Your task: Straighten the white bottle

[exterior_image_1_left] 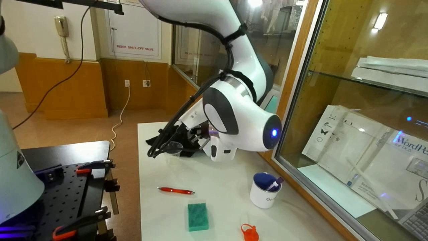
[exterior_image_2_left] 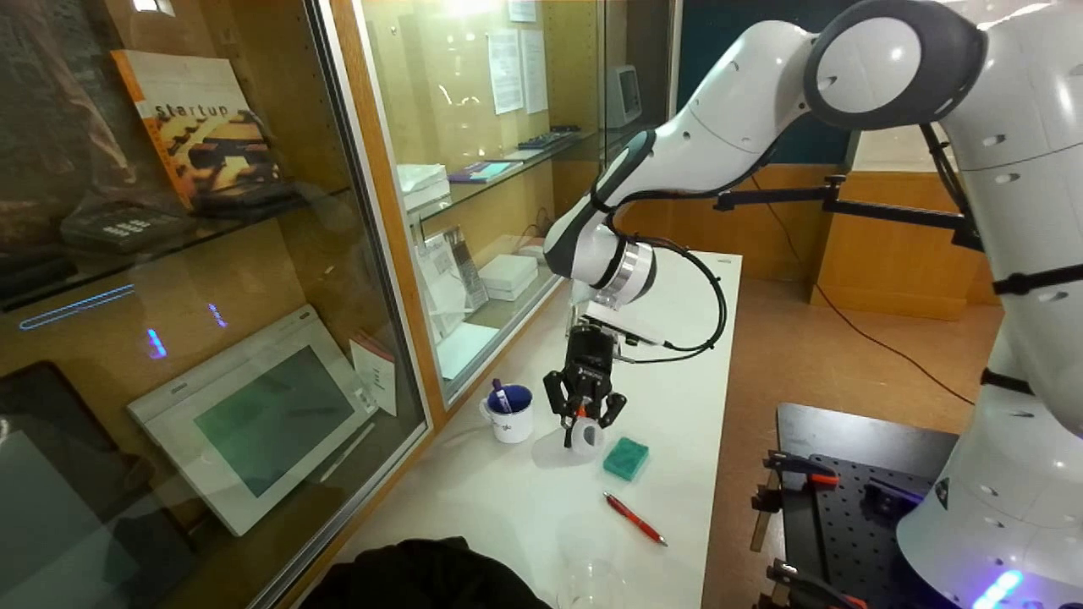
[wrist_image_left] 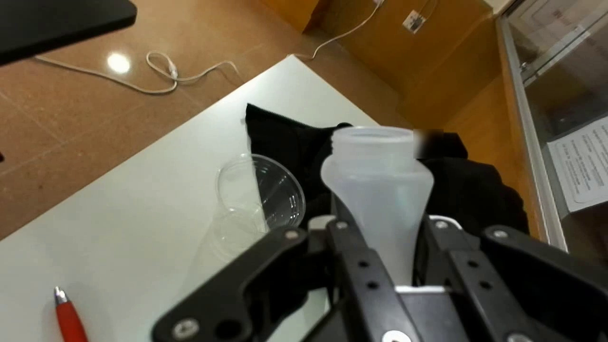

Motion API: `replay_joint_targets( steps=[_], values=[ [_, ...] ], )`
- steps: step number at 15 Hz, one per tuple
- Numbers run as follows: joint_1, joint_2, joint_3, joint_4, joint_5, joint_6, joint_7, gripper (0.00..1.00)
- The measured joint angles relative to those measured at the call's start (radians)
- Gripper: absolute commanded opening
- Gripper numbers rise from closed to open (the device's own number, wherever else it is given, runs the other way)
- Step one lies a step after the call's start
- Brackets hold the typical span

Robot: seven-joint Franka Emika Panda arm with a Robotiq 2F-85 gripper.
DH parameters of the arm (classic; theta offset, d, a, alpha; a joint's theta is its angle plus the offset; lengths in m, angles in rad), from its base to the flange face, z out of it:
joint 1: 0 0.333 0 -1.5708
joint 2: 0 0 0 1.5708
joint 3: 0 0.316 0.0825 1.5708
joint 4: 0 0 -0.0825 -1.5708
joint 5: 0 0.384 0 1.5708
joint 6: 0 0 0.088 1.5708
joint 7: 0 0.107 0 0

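Across the table point(exterior_image_1_left: 217, 180), a red pen point(exterior_image_1_left: 176, 190) lies near a green sponge point(exterior_image_1_left: 198, 217), a mug point(exterior_image_1_left: 264, 198) holds a purple marker point(exterior_image_1_left: 275, 183), and a clear cup point(wrist_image_left: 260, 190) sits near black cloth point(exterior_image_2_left: 423, 579). Bent low, the arm point(exterior_image_2_left: 719, 118) holds the white bottle point(wrist_image_left: 380, 190) clamped in its gripper point(wrist_image_left: 381, 223), mouth pointing outward.

the bottle point(wrist_image_left: 380, 185) is milky white, the gripper point(wrist_image_left: 381, 216) black. the table point(exterior_image_1_left: 157, 214) is white, the pen point(exterior_image_1_left: 175, 190) red with a silver tip, the sponge point(exterior_image_1_left: 198, 216) green. the mug point(exterior_image_1_left: 262, 199) is white outside, deep blue inside; the marker point(exterior_image_1_left: 276, 183), purple and white. the cloth point(exterior_image_2_left: 423, 579) is black, the arm point(exterior_image_1_left: 252, 120) white with dark grey patches.
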Motion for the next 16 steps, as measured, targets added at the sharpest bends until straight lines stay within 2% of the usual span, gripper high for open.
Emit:
replay_joint_targets(
  steps=[4,7,16],
  values=[
    [-0.030,0.110,-0.049,0.128,0.041,-0.201,0.097,0.07],
    [-0.048,0.210,-0.056,0.201,0.121,-0.289,0.162,0.07],
    [-0.059,0.438,-0.058,0.293,0.493,-0.299,0.407,0.07]
  ],
)
